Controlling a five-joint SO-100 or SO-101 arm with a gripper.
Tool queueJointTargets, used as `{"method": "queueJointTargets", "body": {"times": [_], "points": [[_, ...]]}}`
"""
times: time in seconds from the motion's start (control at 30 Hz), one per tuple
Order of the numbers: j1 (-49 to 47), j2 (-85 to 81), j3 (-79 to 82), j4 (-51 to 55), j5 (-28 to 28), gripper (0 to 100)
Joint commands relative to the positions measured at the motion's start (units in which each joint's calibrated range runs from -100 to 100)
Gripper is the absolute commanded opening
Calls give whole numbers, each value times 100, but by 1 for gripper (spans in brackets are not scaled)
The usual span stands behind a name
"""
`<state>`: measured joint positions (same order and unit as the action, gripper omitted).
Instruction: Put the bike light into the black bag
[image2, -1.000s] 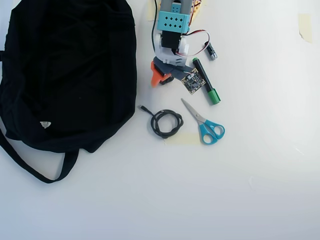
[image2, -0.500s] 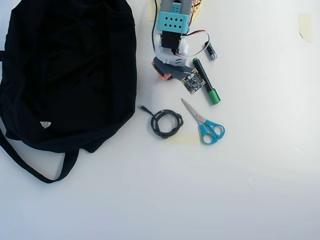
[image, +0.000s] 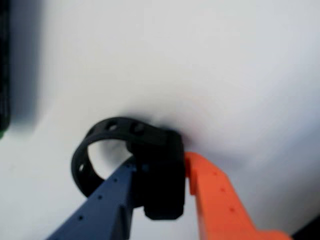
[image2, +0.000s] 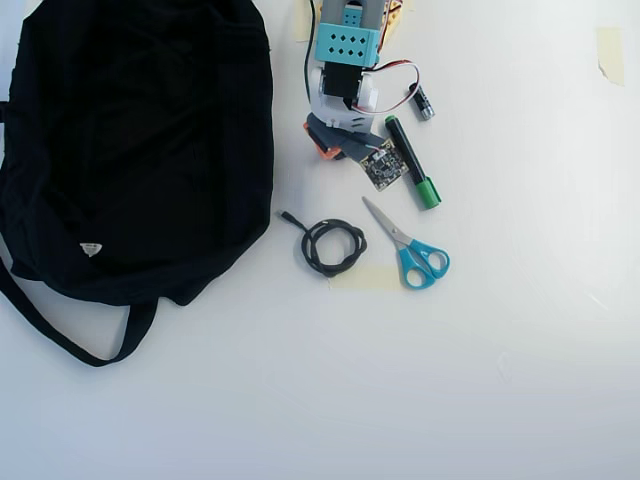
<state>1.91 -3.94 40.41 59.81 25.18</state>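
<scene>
Seen from the wrist: pincer (image: 161, 187) clamped on the bike light (image: 161, 175), blue finger (image: 107, 205) pressed to its left side and orange finger (image: 215, 200) to its right. Light's black boxy body gripped between the two, its holed loop strap (image: 92, 150) curling out to the left. Red lens not visible from this angle. Light low over the white desk (image: 200, 60), dark shadow right behind it; contact with the surface impossible to judge. Dark blurred shape along the left edge of that view, not identifiable.

From overhead: arm near the top centre, pincer (image2: 330, 140) mostly hidden under the wrist and a small circuit board (image2: 385, 163), only a sliver of orange showing. Light itself not discernible there. Black bag (image2: 130, 140) spread over the left side, only a small gap from the pincer, white label (image2: 91, 248) near its lower part and long strap (image2: 70, 335) looping below. Green-capped marker (image2: 412, 162) just right of the pincer. Short black-and-silver cylinder (image2: 423, 102) beyond it. Coiled black cable (image2: 332, 246) and blue-handled scissors (image2: 410, 247) lower down, side by side.
</scene>
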Motion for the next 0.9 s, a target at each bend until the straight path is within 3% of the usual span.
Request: {"method": "queueJointTargets", "body": {"times": [0.0,0.27,0.6,0.87], "points": [[-146,-211,-465,358,-315,2],[-184,-1382,-1507,1840,-719,2],[-213,-2120,-1849,1848,-819,2],[-213,-2676,-2298,1926,-1259,2]]}}
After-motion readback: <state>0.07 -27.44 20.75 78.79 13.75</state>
